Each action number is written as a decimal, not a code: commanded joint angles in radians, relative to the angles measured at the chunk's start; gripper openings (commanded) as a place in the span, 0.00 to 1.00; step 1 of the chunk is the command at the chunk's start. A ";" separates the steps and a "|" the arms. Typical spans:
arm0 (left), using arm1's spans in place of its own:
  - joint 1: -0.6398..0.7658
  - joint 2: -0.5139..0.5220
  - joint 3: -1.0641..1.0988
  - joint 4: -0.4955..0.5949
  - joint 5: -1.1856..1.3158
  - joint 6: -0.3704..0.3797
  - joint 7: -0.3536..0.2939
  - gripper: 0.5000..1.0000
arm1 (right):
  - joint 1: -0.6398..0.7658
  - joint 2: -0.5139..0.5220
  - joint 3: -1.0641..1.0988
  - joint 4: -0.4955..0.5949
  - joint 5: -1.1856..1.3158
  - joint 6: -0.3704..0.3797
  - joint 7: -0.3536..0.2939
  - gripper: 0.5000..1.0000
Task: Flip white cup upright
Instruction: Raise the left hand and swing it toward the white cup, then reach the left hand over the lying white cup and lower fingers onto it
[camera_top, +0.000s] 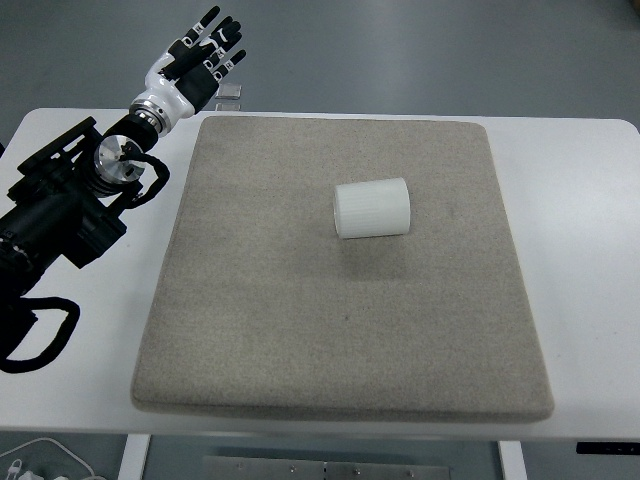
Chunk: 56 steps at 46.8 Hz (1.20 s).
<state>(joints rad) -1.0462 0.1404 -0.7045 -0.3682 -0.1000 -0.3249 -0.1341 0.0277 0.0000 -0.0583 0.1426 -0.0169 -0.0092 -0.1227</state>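
White cup (371, 208) comes last here, as the small thing. First is the big white bench (575, 190), smooth and flat with round corners. On it lies a square grey mat (340, 340) that looks soft and fuzzy like felt. A black arm (60, 215) comes in from the left, with 1 shiny metal joint. Its left hand (205, 55) is black and white, up past the far left corner of the mat, fingers spread and holding nothing. The cup lies on its side near the middle of the mat, a round tube shape with thin ridges.
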 joint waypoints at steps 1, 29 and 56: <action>0.000 0.004 0.002 -0.005 0.098 -0.002 0.001 0.98 | 0.000 0.000 0.000 0.000 0.000 0.000 0.000 0.86; -0.077 0.073 0.102 -0.210 0.666 -0.002 0.019 0.97 | 0.000 0.000 0.000 0.000 0.000 0.000 0.000 0.86; -0.176 0.133 0.332 -0.483 0.865 0.000 0.241 0.95 | 0.000 0.000 0.000 0.000 0.000 0.000 0.000 0.86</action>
<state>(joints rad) -1.2122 0.2731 -0.3785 -0.8251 0.7595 -0.3181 0.0768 0.0276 0.0000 -0.0583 0.1426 -0.0169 -0.0092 -0.1228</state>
